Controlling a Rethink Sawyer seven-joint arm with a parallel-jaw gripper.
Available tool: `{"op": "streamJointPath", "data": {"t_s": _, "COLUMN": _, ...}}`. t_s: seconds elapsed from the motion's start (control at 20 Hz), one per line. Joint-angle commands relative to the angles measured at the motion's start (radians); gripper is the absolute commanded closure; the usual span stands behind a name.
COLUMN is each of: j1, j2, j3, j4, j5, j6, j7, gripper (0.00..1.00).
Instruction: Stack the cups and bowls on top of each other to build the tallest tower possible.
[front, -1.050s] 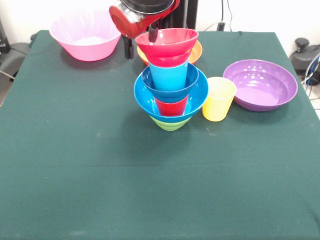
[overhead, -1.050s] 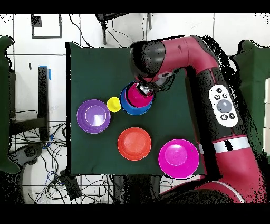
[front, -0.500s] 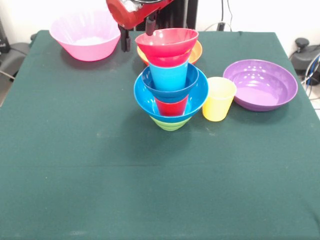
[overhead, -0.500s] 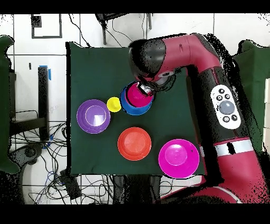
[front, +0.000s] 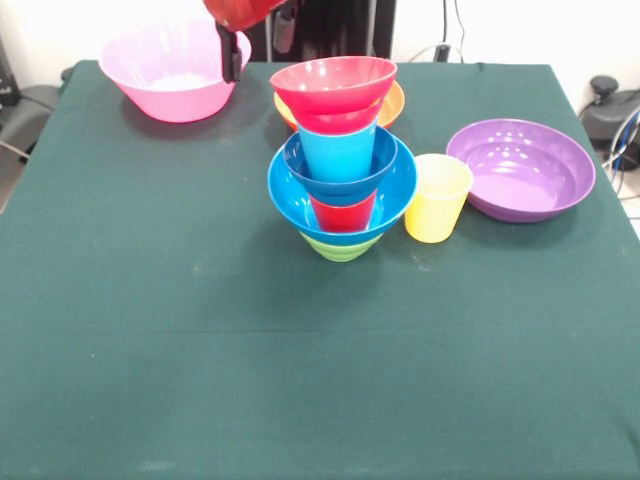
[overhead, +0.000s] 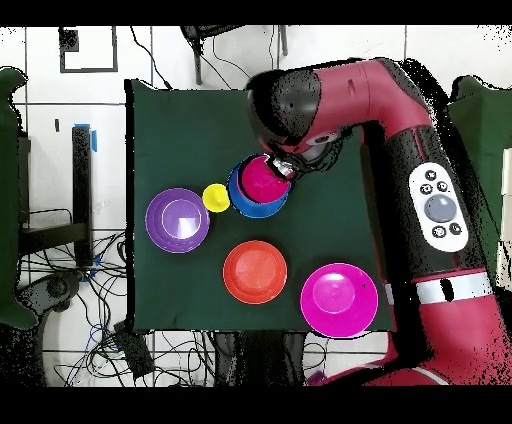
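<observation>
Tower (front: 341, 160) status: the multicolour pile stands upright at the centre of the green tabletop (front: 200, 350). Bottom to top it reads small green plastic bowl (front: 340, 247), large blue plastic bowl (front: 385, 205), red tapered plastic cup (front: 343, 212), small blue plastic bowl (front: 340, 185), sky-blue plastic cup (front: 338, 152), and the small glossy red plastic bowl (front: 333, 85) now capping it.

Change noted: a second ago your gripper (front: 255, 40) sat right at the red bowl's far-left rim. It has since lifted and drawn off toward the far left, clear of the bowl. The fingers (front: 232, 58) now hang apart and hold nothing; one dark tip shows in front of the large pink plastic bowl (front: 170, 70) at the far-left corner. In the overhead view the gripper can be seen beside the red bowl's rim.

Meaning for the task: the red bowl has kept its place through the release, sitting tilted on the sky-blue cup, its left side lower, so this placement looks complete and the pile has gained one tier.

Remaining stock: the yellow tapered plastic cup (front: 437, 197) stands just right of the tower, nearly touching the large blue bowl. The wide shallow purple plastic bowl (front: 520, 170) lies further right. The orange plastic bowl (front: 392, 103) sits behind the tower, mostly hidden. You should judge the yellow cup the likeliest next piece; its closeness to the pile calls for a careful approach so the base is not nudged.
</observation>
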Motion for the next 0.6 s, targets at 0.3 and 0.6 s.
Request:
{"op": "streamJointPath", "data": {"t_s": 0.3, "j1": -0.022, "j2": 0.058, "j3": -0.028, "j4": 0.001, "j5": -0.099, "j6": 0.052, "j7": -0.43, "gripper": 0.0}}
{"op": "streamJointPath", "data": {"t_s": 0.6, "j1": -0.031, "j2": 0.152, "j3": -0.036, "j4": -0.092, "j5": -0.151, "j6": 0.028, "j7": -0.499, "gripper": 0.0}}
